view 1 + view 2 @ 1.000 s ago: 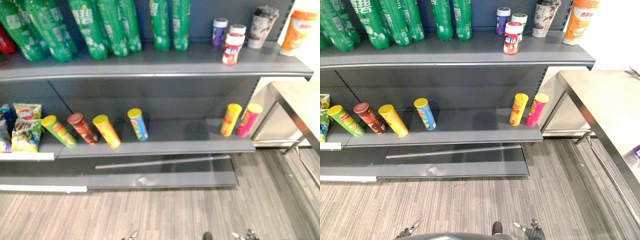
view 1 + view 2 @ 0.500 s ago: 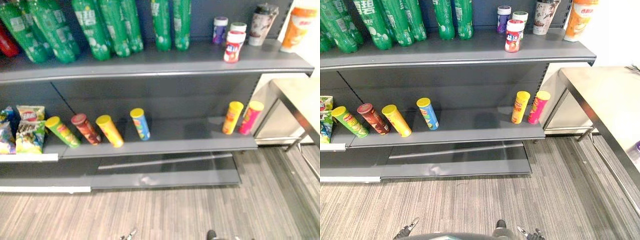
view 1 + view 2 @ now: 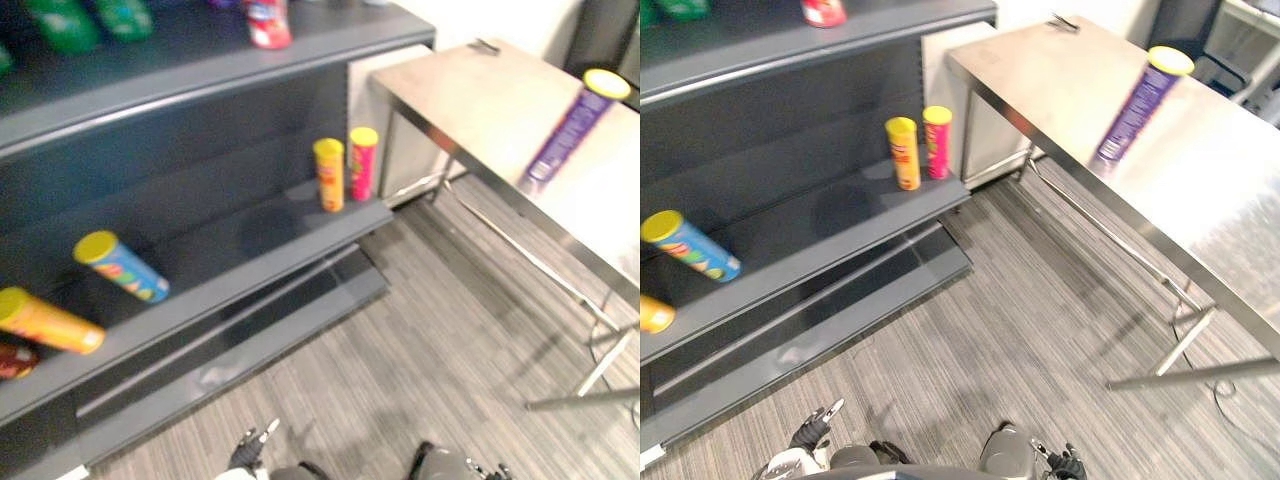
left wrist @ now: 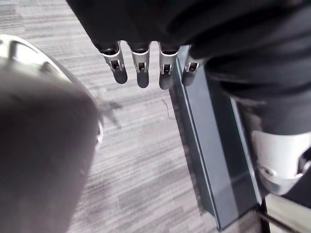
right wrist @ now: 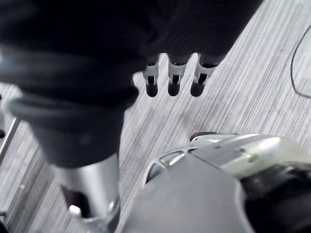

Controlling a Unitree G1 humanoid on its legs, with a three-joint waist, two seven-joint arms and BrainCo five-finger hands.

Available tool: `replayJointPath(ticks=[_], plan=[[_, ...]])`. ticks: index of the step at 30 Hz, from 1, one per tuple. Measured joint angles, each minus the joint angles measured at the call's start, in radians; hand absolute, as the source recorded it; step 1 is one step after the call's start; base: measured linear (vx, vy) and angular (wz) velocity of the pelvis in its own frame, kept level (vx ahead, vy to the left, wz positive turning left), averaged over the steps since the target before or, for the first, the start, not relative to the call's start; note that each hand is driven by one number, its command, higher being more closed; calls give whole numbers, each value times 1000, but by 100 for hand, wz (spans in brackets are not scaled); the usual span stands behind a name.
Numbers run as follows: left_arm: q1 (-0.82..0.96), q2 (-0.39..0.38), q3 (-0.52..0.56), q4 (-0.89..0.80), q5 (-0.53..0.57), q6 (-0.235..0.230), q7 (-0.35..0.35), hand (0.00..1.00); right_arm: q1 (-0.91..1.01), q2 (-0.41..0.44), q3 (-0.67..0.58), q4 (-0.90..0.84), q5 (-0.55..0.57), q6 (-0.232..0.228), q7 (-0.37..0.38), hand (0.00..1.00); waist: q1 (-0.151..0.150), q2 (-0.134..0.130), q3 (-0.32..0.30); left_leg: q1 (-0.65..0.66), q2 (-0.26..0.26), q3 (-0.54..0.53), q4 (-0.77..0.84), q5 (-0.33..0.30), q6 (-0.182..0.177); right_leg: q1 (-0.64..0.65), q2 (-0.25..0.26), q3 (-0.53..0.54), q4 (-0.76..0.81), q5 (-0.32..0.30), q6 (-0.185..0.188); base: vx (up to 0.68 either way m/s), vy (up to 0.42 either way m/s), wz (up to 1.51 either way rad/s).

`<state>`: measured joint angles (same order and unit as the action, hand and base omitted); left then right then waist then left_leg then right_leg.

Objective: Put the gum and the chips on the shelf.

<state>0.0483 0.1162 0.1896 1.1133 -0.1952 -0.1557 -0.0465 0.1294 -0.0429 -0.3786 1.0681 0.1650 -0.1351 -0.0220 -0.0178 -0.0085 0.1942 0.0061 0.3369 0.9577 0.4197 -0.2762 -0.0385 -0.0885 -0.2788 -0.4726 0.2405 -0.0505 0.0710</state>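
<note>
At 9 o'clock in the head views an orange chips can (image 3: 45, 322) stands on the middle board of the grey shelf (image 3: 225, 288). A blue chips can (image 3: 122, 268) with a yellow lid stands just beside it. The left hand (image 3: 251, 447) hangs at 7 o'clock above the striped floor (image 3: 420, 340), its fingers (image 4: 141, 72) straight, a little apart and holding nothing. At 12 o'clock a red-and-white jar (image 3: 268, 22) stands on the upper board. Below it a yellow can (image 3: 329, 174) and a pink can (image 3: 362, 163) stand upright, close together. The right hand (image 3: 1067, 464) hangs at 5 o'clock, its fingers (image 5: 174, 82) also straight and empty. At 2 o'clock the purple chips can (image 3: 570, 125) stands on the steel tabletop (image 3: 470, 95). Its print is too blurred to read.
</note>
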Motion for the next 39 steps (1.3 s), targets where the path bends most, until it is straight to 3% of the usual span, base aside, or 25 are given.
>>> replayJointPath(ticks=[3, 9, 13, 16, 19, 20, 21, 22, 23, 24, 26, 27, 32, 35, 37, 38, 39], plan=[[-2, -29, -6, 16, -1, 2, -2, 0, -35, -28, 43, 7, 1, -1, -1, 0, -8, 24, -1, 32, 3, 26, -62, 62, -38, 7, 52, 20, -81, 23, 35, 14, -209, -68], [-2, -48, -29, 23, -30, 3, -12, 0, -62, -46, 75, 5, 1, -8, 16, 0, -10, 42, -6, 70, 21, 25, -126, 140, -80, 3, 105, 39, -64, -1, 0, -26, -150, -18], [-2, -47, -25, 22, -37, 5, -14, 0, -62, -50, 74, 2, 1, -8, 18, 0, -22, 44, 1, 67, 25, 25, -117, 144, -81, -45, 82, 47, 35, -55, -8, -88, -46, -1], [-2, -40, -23, 27, -37, 5, -9, 0, -63, -53, 74, 4, 2, -9, 19, 0, -39, 35, 10, 65, 26, 37, -100, 137, -84, -111, 53, 69, 156, -128, -16, -94, -83, -8], [-4, -40, 13, 32, -37, 6, -3, 0, -46, -52, 73, 6, 12, -9, 19, 0, -63, 34, 20, 67, 72, 45, -55, 135, -83, -134, 62, 73, 231, -189, -41, -19, -162, -10], [-4, -40, 15, 29, -39, 6, -3, 0, -29, -52, 72, 6, 12, -9, 18, 0, -61, 35, 22, 71, 106, 46, -1, 139, -79, -136, 76, 78, 254, -212, -56, 55, -278, -29], [-2, -43, 17, 10, -56, 1, 0, 0, -12, -52, 71, 7, 13, -9, 18, 0, -59, 31, 25, 65, 155, 16, 78, 157, -50, -131, 96, 93, 279, -233, -72, 66, -302, -38], [1, -43, 25, -6, -75, -1, 0, 0, -7, -52, 71, 6, 17, -10, 17, 0, -57, 26, 28, 57, 172, -36, 113, 175, -23, -126, 108, 107, 289, -242, -80, 72, -363, -61], [18, -48, 48, -29, -109, -11, -2, 0, 3, -53, 72, 1, 42, -17, 17, 0, -56, 23, 30, 19, 187, -193, 184, 227, 56, -106, 141, 144, 286, -254, -95, 70, -278, -96], [34, -58, 51, -52, -118, -22, -3, 0, 7, -53, 72, -5, 51, -26, 16, 0, -46, 15, 35, -38, 170, -380, 258, 212, 23, -87, 166, 194, 270, -257, -106, 83, -237, -108], [35, -76, 44, -64, -118, -33, -5, 0, 9, -62, 60, -4, 80, -35, 17, 0, -44, 23, 35, -90, 88, -544, 300, 138, -27, -60, 197, 255, 237, -251, -119, 114, -127, -110], [34, -78, 36, -71, -117, -34, -9, 0, 15, -62, 48, 1, 80, -40, 18, 0, -39, 26, 34, -115, 54, -583, 302, 116, -30, -39, 212, 277, 216, -250, -128, 136, -99, -109], [35, -78, 11, -90, -114, -39, -24, 0, 40, -57, 27, -2, 81, -40, 25, 0, -6, 29, 32, -233, -82, -713, 97, 102, -48, 18, 268, 389, 195, -248, -117, 200, -8, -85], [35, -82, 12, -90, -112, -38, -21, 0, 37, -48, 22, -32, 81, -40, 26, 0, 0, 29, 31, -229, -144, -786, -44, 126, -61, 52, 268, 451, 199, -268, -82, 294, 159, -68], [36, -87, 12, -88, -112, -38, -19, 0, 32, -25, 16, -70, 81, -45, 30, 0, 8, 32, 29, -202, -170, -822, -119, 206, -56, 63, 269, 497, 219, -296, -35, 242, 256, -72], [34, -87, 13, -87, -113, -38, -20, 0, 29, -16, 10, -72, 81, -46, 31, 0, 15, 27, 28, -196, -179, -822, -114, 219, -57, 65, 264, 515, 229, -306, -24, 214, 291, -71], [32, -75, 11, -82, -105, -38, -18, 0, 29, 11, 2, -72, 80, -46, 34, 0, 19, 3, 6, -191, -196, -797, -105, 197, -47, 62, 238, 542, 231, -317, -13, 170, 230, -46]])
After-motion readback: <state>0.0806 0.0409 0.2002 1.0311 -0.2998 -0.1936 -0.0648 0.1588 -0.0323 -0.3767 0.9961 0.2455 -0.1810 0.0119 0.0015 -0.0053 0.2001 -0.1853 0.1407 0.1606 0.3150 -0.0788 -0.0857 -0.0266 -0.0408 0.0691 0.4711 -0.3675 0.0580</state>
